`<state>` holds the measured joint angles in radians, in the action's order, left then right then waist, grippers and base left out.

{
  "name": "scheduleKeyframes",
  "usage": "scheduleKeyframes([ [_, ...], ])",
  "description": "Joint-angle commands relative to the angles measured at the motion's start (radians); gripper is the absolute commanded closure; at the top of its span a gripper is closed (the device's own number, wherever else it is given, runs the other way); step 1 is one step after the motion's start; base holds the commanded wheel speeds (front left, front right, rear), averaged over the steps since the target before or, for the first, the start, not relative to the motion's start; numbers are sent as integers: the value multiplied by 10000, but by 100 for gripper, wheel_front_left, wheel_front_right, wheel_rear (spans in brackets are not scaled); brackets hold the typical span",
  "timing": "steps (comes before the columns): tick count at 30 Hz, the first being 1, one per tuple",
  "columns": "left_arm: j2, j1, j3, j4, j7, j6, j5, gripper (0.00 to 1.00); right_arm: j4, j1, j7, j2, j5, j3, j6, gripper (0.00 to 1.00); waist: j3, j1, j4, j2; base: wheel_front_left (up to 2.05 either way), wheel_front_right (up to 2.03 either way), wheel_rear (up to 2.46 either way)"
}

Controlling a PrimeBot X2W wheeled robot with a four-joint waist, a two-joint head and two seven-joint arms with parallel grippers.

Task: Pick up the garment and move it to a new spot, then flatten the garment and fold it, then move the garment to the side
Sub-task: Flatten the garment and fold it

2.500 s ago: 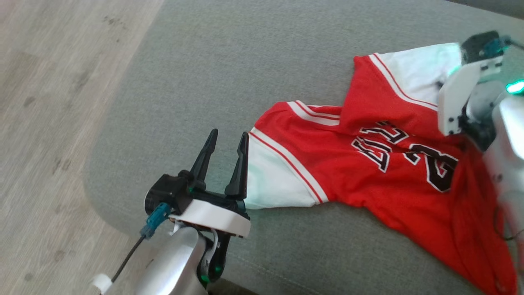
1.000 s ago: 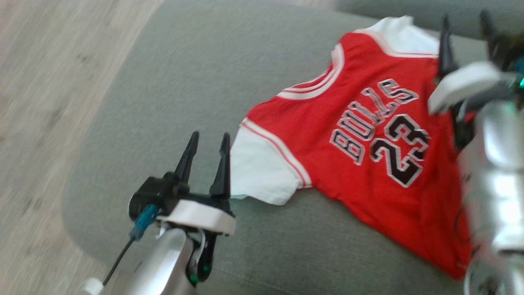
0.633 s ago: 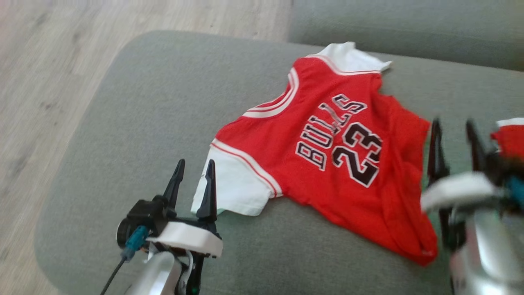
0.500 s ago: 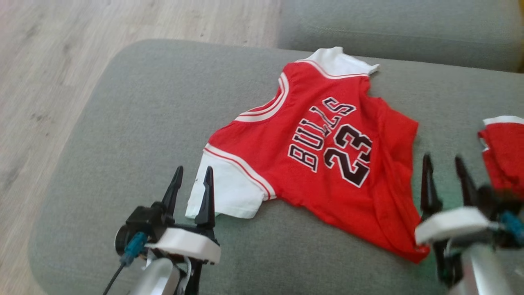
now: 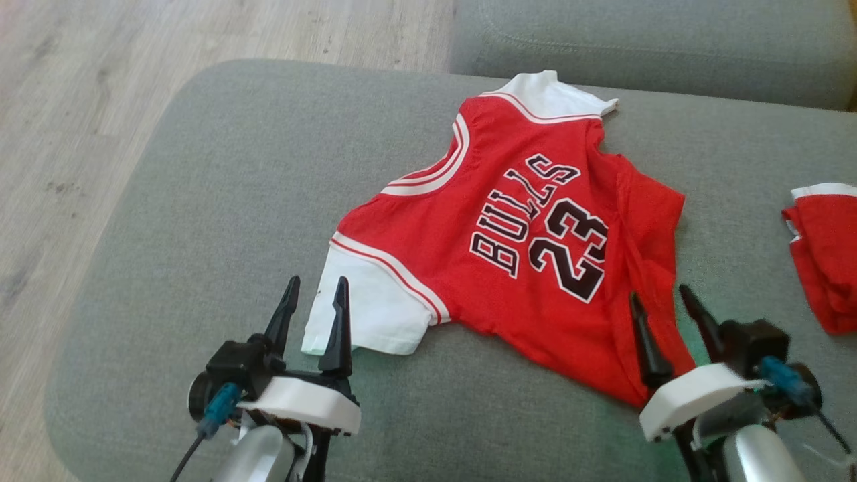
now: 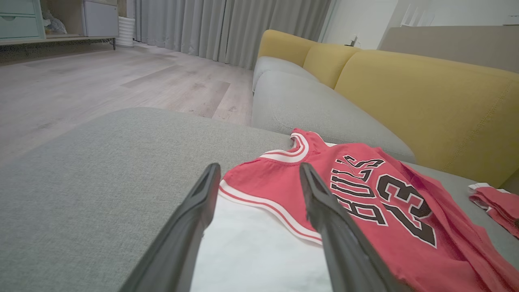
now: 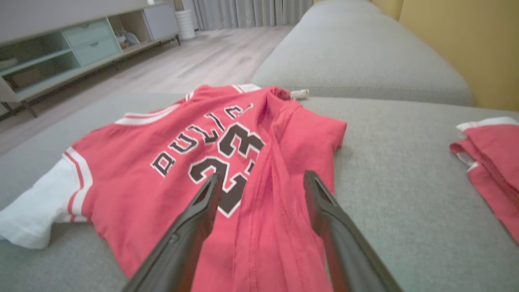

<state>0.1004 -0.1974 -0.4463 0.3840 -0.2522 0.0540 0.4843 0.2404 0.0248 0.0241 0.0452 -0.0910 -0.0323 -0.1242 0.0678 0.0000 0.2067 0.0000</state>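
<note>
The jersey (image 5: pixel 535 234) is lying print-up on the grey sofa seat (image 5: pixel 221 174), its length running collar-left to hem-right (slanting toward the robot). The left gripper (image 5: pixel 317 289) is resting by the white sleeve (image 5: pixel 365 314) and the right gripper (image 5: pixel 658 299) over the hem, both spread and holding nothing.

support: grey cushion (image 5: pixel 221 201) | on it: red jersey (image 5: pixel 515 201), spread; second red garment (image 5: pixel 827 254), apart

Lit softly and evenly. Shadowed faintly along the lower edge of the garment (image 5: pixel 522 227). Slightly soft and washed out in the head view; sharper in wrist views, bowed at the edges, near fingers (image 6: pixel 182 235) blurred. Tinged green beside the right claw (image 5: pixel 657 292).
</note>
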Motion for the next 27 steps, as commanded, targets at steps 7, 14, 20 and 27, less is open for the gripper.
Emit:
scheduleKeyframes([
  [7,55,-548,236,-286,-92,-8,30,0,247,685,-336,51,942,-268,-65,0,385,0,291,0,0,0,0],
  [14,-30,-701,138,-187,-90,-62,80,0,1039,1680,-363,51,1723,405,-65,0,718,0,581,0,0,0,0],
  [20,-94,-819,44,-92,-91,-133,102,0,1704,2315,-406,51,2098,736,-65,0,887,0,782,0,0,0,0],
  [27,-170,-912,11,9,-93,-162,128,0,2554,2755,-444,51,2154,874,-65,100,951,0,966,0,0,0,0],
])
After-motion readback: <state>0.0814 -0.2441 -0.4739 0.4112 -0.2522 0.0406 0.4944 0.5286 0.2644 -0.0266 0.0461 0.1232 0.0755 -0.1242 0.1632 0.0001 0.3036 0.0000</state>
